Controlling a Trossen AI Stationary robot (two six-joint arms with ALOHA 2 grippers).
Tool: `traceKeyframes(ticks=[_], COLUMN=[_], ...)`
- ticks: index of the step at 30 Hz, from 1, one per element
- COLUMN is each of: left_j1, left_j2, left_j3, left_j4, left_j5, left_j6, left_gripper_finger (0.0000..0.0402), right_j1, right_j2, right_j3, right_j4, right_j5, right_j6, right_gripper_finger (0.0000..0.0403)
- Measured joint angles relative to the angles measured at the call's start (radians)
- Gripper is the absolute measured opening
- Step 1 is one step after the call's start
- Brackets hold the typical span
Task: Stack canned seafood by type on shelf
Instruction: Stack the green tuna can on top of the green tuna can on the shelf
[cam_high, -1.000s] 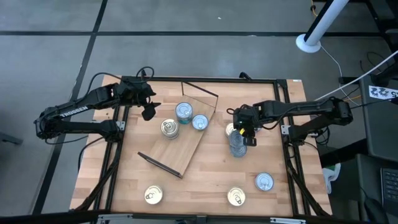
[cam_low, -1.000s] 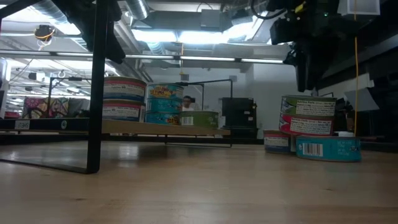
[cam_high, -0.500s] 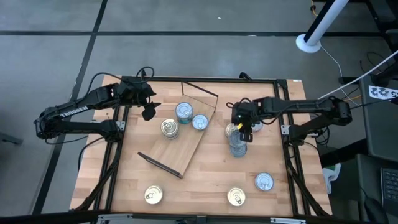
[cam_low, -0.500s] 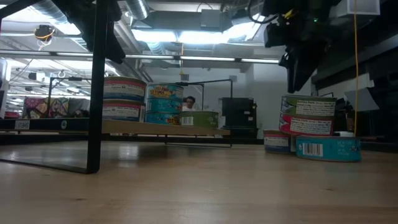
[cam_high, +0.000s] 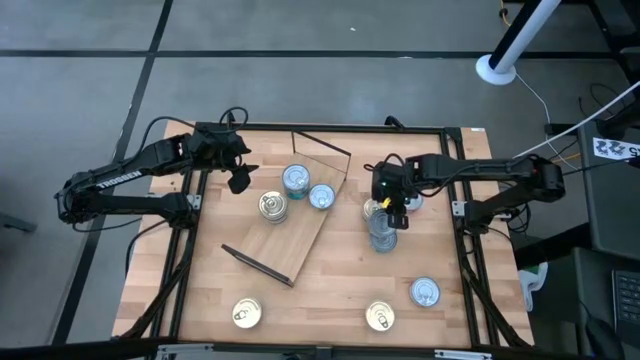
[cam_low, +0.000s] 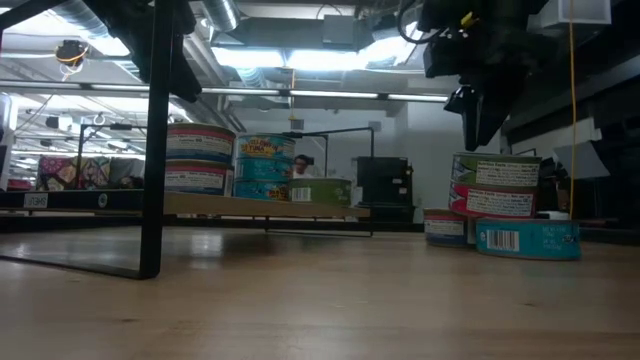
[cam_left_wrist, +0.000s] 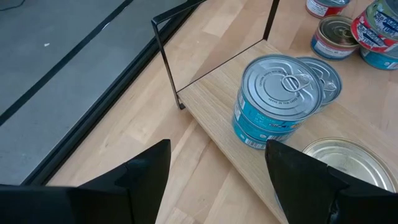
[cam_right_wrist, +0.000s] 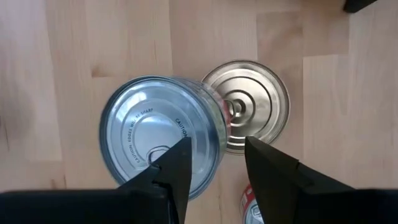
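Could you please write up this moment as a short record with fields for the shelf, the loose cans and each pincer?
shelf: plywood board at table centre, lying at an angle
cans on shelf: three piles at its far end, silver-topped, silver-topped, gold-lidded
loose cans: cluster under the right arm; three along the near edge
left pincer: open, empty, beside the shelf's far left corner
right pincer: open, empty, above the cluster

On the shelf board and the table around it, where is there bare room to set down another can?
The shelf is bare over its near half, below the three cans clustered at its far end. The tabletop is free between the two gold-lidded cans along the near edge. It is crowded right of the shelf, where the right tool hangs over a can stack.
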Motion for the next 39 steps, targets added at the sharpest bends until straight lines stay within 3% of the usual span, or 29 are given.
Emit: traceKeyframes(ticks=[18,31,39], left_j1=[0.000,0.000,0.000], left_j2=[0.000,0.000,0.000], left_j3=[0.000,0.000,0.000], left_j4=[0.000,0.000,0.000], left_j5=[0.000,0.000,0.000], left_j6=[0.000,0.000,0.000], left_gripper_finger=[0.0258,0.0258,0.0258], right_j1=[0.000,0.000,0.000], right_j2=[0.048,0.047,0.047], right_j3=[-0.021,-0.021,-0.021], right_j4=[0.026,0.027,0.027], right_j5=[0.003,0.007,0.007], right_j6=[-0.027,-0.027,-0.027], right_gripper_finger=[0.0145,0.0010,0.0004])
